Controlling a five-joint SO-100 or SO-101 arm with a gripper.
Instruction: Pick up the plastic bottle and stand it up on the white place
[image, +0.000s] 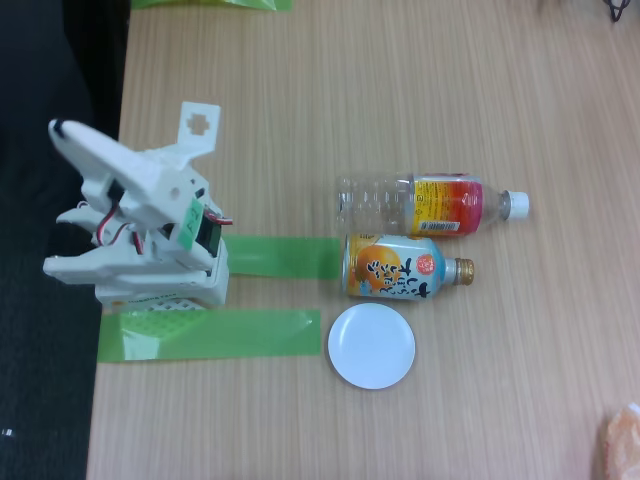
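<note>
Centrally, the clear plastic bottle (432, 205) is laid flat on a wooden table (300, 90), above the white place (371, 346); the state of the gripper (200, 125) cannot be told.

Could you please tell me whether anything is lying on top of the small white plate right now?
Nothing lies on the white plate; its whole face shows bare. The plastic bottle and the can-bottle lie on the table beside it.
</note>
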